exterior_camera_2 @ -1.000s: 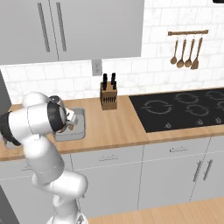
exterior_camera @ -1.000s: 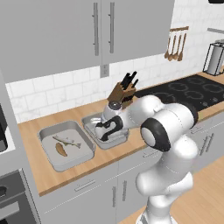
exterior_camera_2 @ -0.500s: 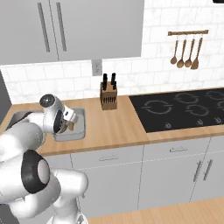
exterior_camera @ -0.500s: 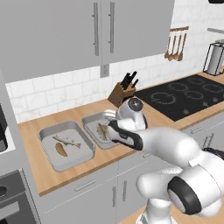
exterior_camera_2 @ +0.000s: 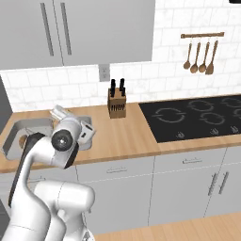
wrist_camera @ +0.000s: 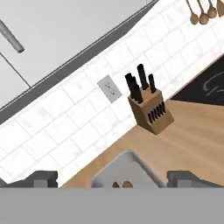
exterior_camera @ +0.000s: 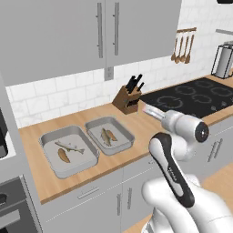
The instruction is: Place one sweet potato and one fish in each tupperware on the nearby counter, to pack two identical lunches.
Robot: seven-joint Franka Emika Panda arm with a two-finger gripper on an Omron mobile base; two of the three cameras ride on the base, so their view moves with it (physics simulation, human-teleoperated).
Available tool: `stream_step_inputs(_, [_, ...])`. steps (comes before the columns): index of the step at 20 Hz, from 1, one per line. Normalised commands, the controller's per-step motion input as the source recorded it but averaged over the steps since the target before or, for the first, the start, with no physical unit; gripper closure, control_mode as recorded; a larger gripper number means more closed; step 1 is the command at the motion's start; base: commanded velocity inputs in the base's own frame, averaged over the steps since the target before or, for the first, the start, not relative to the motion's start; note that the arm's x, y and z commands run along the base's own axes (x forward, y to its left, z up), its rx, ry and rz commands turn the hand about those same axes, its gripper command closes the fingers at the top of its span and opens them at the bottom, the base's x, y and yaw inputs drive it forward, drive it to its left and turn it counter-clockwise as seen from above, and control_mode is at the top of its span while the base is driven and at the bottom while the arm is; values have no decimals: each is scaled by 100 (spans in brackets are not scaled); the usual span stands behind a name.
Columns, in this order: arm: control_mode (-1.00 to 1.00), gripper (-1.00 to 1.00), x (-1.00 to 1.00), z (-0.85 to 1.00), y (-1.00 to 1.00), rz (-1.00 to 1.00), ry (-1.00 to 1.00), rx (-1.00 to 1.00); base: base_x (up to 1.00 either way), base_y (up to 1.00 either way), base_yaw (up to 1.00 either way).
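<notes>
We see 2 grey tupperware trays side by side on the wooden counter (exterior_camera: 136, 129), to the left of a knife block (exterior_camera: 127, 99) and a black stovetop (exterior_camera: 191, 98). The left tupperware (exterior_camera: 68, 152) holds 1 slim fish (exterior_camera: 69, 146) and 1 orange-brown sweet potato (exterior_camera: 63, 155), lying close together. The right tupperware (exterior_camera: 109, 135) also holds 2 pieces, 1 that looks like a fish (exterior_camera: 105, 136) and 1 like a sweet potato (exterior_camera: 111, 135), though they are small and partly overlap, so we cannot be fully sure which is which. We judge that both lunches appear packed and little or nothing of the task is left.

The claw (wrist_camera: 111, 177) is raised above the counter, with its 2 dark fingertips (wrist_camera: 41, 177) standing wide apart and nothing between them. In the hand view the far corner of the right tupperware (wrist_camera: 127, 168) sits low in the picture, between the 2 tips, with the brown pieces just visible at its edge; the claw touches neither tray nor food. In the left base view the hand (exterior_camera: 157, 112) is to the right of the right tupperware, apart from it, pointing back toward the tiled wall (exterior_camera: 54, 91).
</notes>
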Motion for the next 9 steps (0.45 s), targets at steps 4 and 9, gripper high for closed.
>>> stream_step_inputs(4, [-100,-100,-69,100,-31,-10,-33,10,0,0,0])
stream_step_inputs(9, [-100,-100,-8,89,42,0,-2,-17,0,0,0])
